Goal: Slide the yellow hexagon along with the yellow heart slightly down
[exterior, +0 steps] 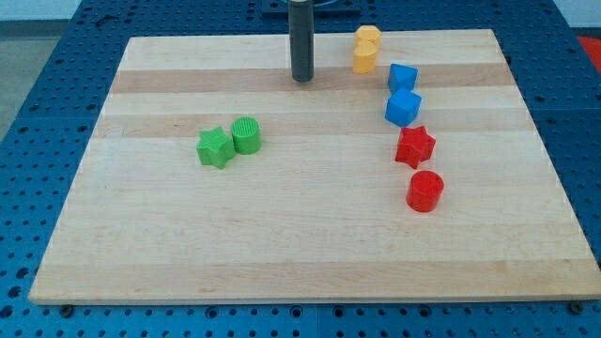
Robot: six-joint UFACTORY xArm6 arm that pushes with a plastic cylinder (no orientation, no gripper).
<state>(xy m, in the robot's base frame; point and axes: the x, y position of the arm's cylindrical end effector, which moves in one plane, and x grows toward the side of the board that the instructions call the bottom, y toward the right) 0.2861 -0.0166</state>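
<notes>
No readable text, labels or numbers anywhere.

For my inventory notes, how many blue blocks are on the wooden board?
2. The upper blue block and the lower blue block both sit at the view's right, touching, between the yellow pair above and the red star below. Nothing appears hidden.

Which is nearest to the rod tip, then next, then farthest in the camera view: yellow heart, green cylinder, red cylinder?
Measured from my tip near the view's top centre:
1. yellow heart, just to the tip's right, by the top edge.
2. green cylinder, below and left of the tip.
3. red cylinder, far down on the view's right.
</notes>
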